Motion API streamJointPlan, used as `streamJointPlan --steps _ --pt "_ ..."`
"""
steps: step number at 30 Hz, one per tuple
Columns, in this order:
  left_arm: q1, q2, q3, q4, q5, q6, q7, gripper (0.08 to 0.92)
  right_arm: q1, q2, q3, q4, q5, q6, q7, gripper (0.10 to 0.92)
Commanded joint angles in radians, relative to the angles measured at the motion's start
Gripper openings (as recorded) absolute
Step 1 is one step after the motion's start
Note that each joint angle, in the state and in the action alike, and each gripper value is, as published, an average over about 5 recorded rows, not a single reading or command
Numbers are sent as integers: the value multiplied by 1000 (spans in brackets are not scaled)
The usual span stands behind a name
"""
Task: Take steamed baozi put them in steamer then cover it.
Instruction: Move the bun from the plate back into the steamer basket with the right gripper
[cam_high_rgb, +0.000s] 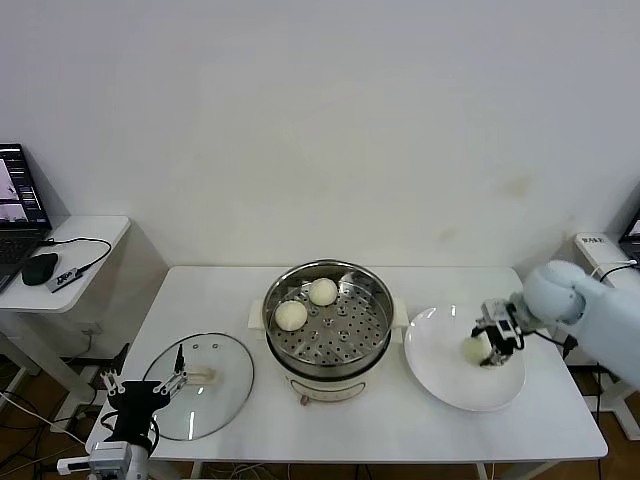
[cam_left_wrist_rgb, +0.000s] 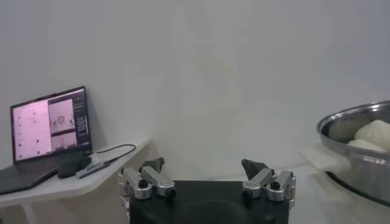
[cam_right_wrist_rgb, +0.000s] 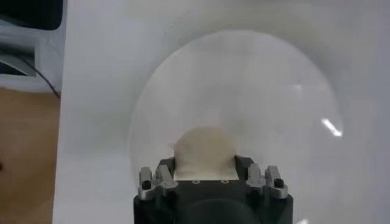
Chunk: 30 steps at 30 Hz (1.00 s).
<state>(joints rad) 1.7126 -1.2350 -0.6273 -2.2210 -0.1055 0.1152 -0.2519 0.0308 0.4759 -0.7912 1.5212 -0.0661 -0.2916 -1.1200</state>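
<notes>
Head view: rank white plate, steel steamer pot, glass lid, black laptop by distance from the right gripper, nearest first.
From the right gripper, shut on a cream-white bun:
1. Flat white round plate, directly under it, right side of the table.
2. Shiny stainless-steel steamer pot, table centre.
3. Round transparent glass lid, left end of the table.
4. Black laptop, on the side desk, far left.

White tabletop (cam_high_rgb: 390, 420) as reference surface, set before a plain white wall (cam_high_rgb: 320, 120). A flat white plate (cam_high_rgb: 440, 375) lies on its right part. Beyond its left edge stands a higher side desk (cam_high_rgb: 90, 235) carrying an open laptop (cam_high_rgb: 18, 205), a dark mouse (cam_high_rgb: 40, 268) and a cable (cam_high_rgb: 85, 243).
</notes>
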Motion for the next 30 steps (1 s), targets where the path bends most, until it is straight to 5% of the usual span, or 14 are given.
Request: streamJointPlan --steps 1,19,30 --pt "0 4 3 -3 0 0 0 823 374 36 -168 15 126 -3 -28 611" --pt "15 1 -46 0 -20 -6 -3 823 645 485 -407 7 305 17 101 612" --pt "16 0 -80 -3 -33 -3 -4 823 486 618 -470 -24 206 211 162 611"
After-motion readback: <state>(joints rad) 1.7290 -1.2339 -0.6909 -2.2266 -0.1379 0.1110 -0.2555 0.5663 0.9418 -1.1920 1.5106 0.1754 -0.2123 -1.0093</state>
